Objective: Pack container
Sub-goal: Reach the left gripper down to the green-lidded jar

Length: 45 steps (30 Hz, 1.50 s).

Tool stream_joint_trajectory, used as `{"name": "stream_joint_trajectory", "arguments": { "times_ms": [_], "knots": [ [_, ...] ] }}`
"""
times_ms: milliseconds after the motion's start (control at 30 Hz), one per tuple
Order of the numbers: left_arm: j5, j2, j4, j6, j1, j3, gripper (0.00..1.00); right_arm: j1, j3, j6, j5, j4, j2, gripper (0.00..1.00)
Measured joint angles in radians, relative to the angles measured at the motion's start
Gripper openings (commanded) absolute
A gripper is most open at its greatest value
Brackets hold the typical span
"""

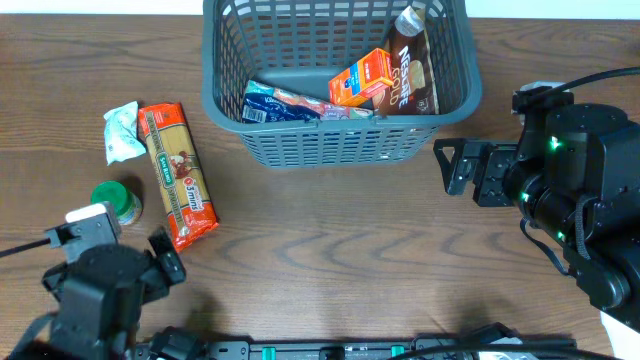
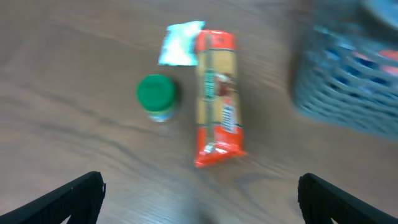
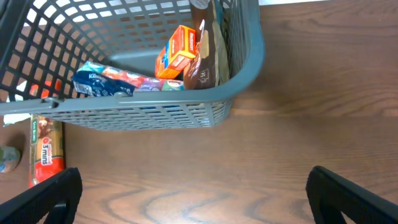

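The dark grey slatted basket (image 1: 230, 100) stands at the table's far middle; it also shows in the right wrist view (image 3: 242, 68) and blurred in the left wrist view (image 2: 336, 106). Inside lie an orange box (image 1: 362, 77), a brown Nescafe Gold pouch (image 1: 412, 70) and a blue packet (image 1: 275, 103). Left of the basket lie an orange pasta packet (image 1: 177, 175), a white sachet (image 1: 122, 132) and a green-lidded jar (image 1: 117, 201). My left gripper (image 2: 199, 199) is open and empty near the front left. My right gripper (image 3: 193, 193) is open and empty, right of the basket.
The table is brown wood. The pasta packet (image 2: 217, 99), jar (image 2: 157, 96) and sachet (image 2: 179, 43) lie ahead of the left gripper. A white object (image 1: 618, 330) sits at the front right corner.
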Motion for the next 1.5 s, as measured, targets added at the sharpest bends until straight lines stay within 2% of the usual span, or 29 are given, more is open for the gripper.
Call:
{"name": "stream_joint_trajectory", "arguments": {
  "times_ms": [200,367,700,900,1133,1500],
  "knots": [
    [-0.106,0.089,0.002,-0.100,0.041,-0.048,0.98,0.000,0.000,0.000,0.000,0.000,0.000,0.99],
    [-0.126,0.119,0.027,-0.119,0.163,-0.048,0.98,0.000,0.000,0.000,0.000,0.000,0.000,0.99],
    [0.056,0.172,0.152,0.112,0.540,-0.048,0.98,0.000,0.000,0.000,0.000,0.000,0.000,0.99],
    [0.192,0.314,0.197,0.198,0.723,-0.048,0.98,0.000,0.000,0.000,-0.003,-0.001,0.000,0.99],
    [0.272,0.550,0.307,0.242,0.764,-0.048,0.98,0.000,0.000,0.000,-0.003,-0.002,0.000,0.99],
    [0.335,0.763,0.438,0.250,0.788,-0.049,0.98,0.000,0.000,0.000,-0.004,-0.002,0.001,0.99]
  ]
}}
